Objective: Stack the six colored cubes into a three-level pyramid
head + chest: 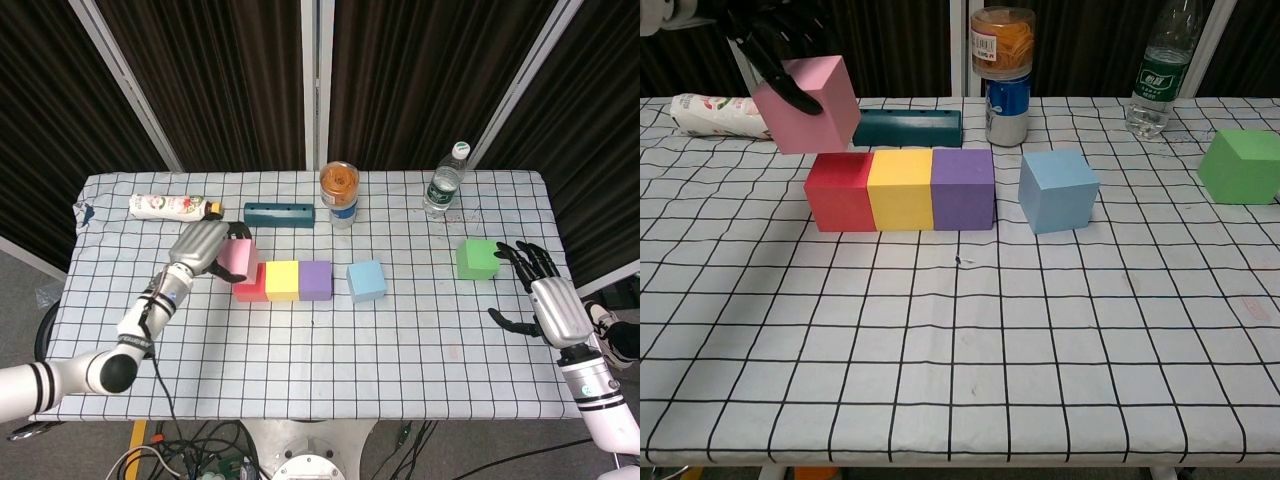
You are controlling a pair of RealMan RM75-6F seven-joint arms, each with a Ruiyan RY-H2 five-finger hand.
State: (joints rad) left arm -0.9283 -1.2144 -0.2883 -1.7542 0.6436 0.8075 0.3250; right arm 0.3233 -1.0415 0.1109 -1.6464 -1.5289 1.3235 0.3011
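Overhead, the left hand (200,247) grips the matte pink cube (807,103), tilted, in the air above the red cube (839,190), which sits flush with the yellow cube (900,188) and purple cube (962,187) on gridded cloth (960,380). Beside the green cube (477,258), the right hand (548,302) has its fingers spread, holding nothing.

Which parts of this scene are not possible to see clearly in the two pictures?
- Right robot hand: outside the chest view; only the head view shows it.
- Left robot hand: in the chest view the top edge cuts it off; only dark fingers on the pink cube show.
- Water bottle: its cap is cut off by the chest view's top edge.
- Bottle label text: too small in the head view.
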